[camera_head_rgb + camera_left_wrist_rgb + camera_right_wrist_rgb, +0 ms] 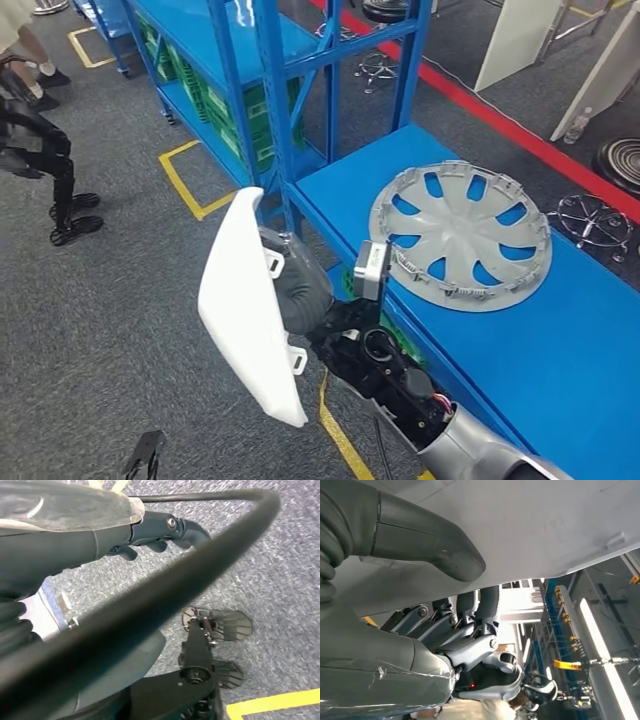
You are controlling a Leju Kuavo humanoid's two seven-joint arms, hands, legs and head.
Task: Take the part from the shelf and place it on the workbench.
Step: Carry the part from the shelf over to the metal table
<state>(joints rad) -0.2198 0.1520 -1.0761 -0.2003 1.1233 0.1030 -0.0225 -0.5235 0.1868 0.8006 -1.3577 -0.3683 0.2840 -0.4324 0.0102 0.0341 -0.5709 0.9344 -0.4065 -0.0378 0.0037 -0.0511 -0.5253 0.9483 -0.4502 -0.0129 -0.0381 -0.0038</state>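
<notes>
Carry step: right hand [302, 290] clamps white part [249, 305]; left hand [158, 532] curled, empty (hanging); next, carry away from hubcap to workbench [573, 360].

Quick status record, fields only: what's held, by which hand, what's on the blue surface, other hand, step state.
held part: white panel, curved, with small mounting tabs
holding hand: right hand, thumb on one face and fingers on the other
panel position: beside the blue surface, over grey carpet, not set down
on blue surface: grey wheel cover, lying flat
left hand: left hand, fingers curled in, holding nothing, above the carpet
step state: part in hand, placing not yet done
</notes>
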